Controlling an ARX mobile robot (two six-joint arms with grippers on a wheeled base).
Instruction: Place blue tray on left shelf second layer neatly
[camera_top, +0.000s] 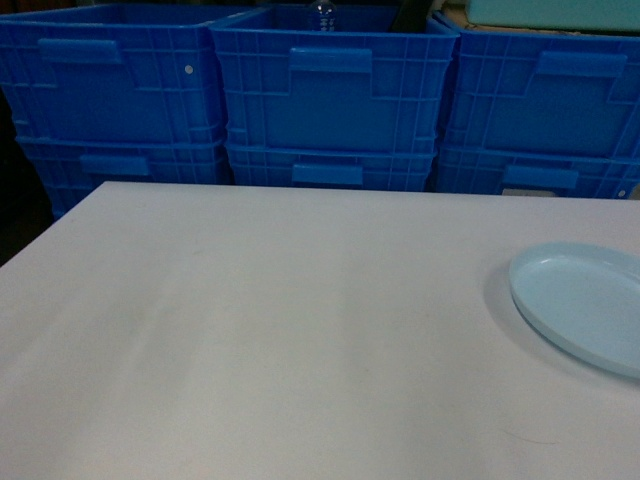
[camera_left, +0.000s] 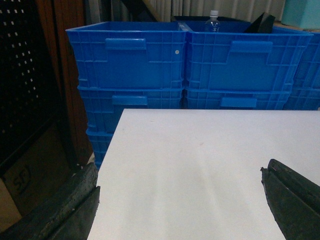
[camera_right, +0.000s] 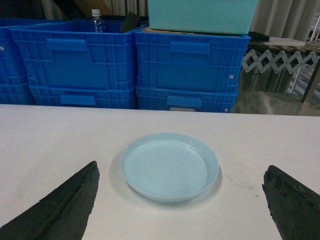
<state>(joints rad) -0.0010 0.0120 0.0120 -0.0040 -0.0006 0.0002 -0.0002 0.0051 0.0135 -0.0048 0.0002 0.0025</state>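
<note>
Blue tray (camera_right: 169, 166) flat on white tabletop (camera_top: 250, 330) — right side, near blue crates (camera_top: 330, 95), right gripper (camera_right: 180, 200) jaws wide apart around nothing, tray ahead between them, left gripper (camera_left: 180, 200) jaws likewise spread — empty.

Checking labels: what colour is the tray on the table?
Pale light blue, plain; the tray shows best in the right wrist view.

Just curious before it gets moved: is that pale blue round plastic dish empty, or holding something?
Empty. The pale blue round plastic dish lies flat, right side up, on the white table; its inside is bare.
</note>
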